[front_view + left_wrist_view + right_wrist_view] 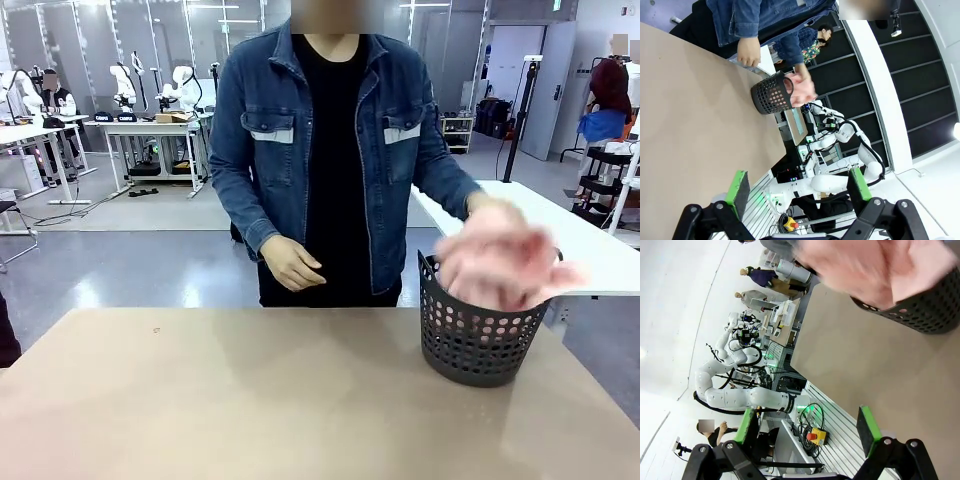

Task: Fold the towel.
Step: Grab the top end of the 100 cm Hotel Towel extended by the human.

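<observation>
Salmon-pink terry towel [505, 262] is clutched over a dark perforated plastic basket [470, 350] by a person's outstretched hand [488, 215]; left gripper [797, 185] and right gripper [806, 424] are seen wide open, empty.

The towel [500, 262] is a pink motion blur over the basket [475, 350], hiding its far rim. The person's hand [488, 215] smears into it. In the right wrist view the basket runs off the picture's right edge.

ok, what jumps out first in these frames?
A motion-blurred pink towel, in the person's grip, is right over the dark basket on the table's right side. The left end effector and right end effector both stand open and empty.
</observation>
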